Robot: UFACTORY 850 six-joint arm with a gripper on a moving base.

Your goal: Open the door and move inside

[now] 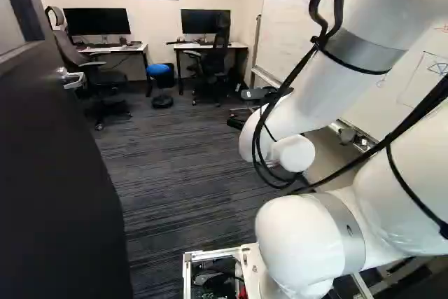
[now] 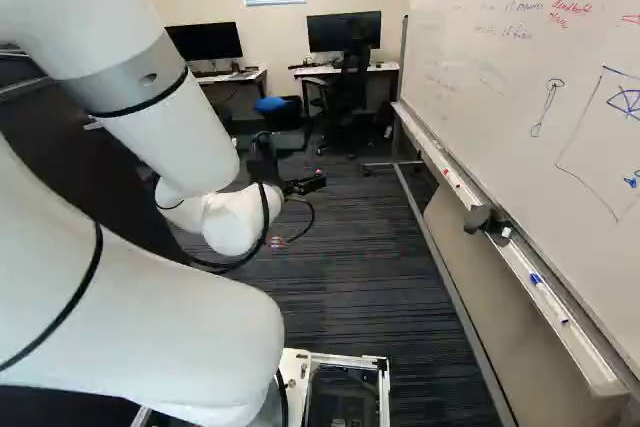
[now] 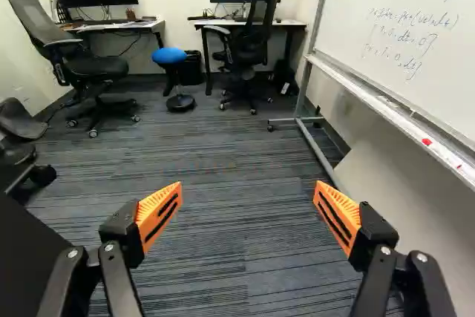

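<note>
Gripper (image 2: pixel 305 185), black, two fingers, orange pads (image 3: pixel 157 217): set wide apart, nothing between them, grey striped carpet (image 3: pixel 215 183) ahead. Door (image 1: pixel 56 166), dark, one: standing open along the left of the left base view, silver handle (image 1: pixel 72 78) on its face, apart from the gripper. Whiteboard (image 2: pixel 510 77), wheeled, one: along the right of the right base view, pens on its ledge. Further stock: two desks with monitors, office chairs, one blue-topped stool (image 3: pixel 169 57) between the desks.

Dark door (image 1: pixel 56 173) — wide open (silver handle (image 1: pixel 73 80))
</note>
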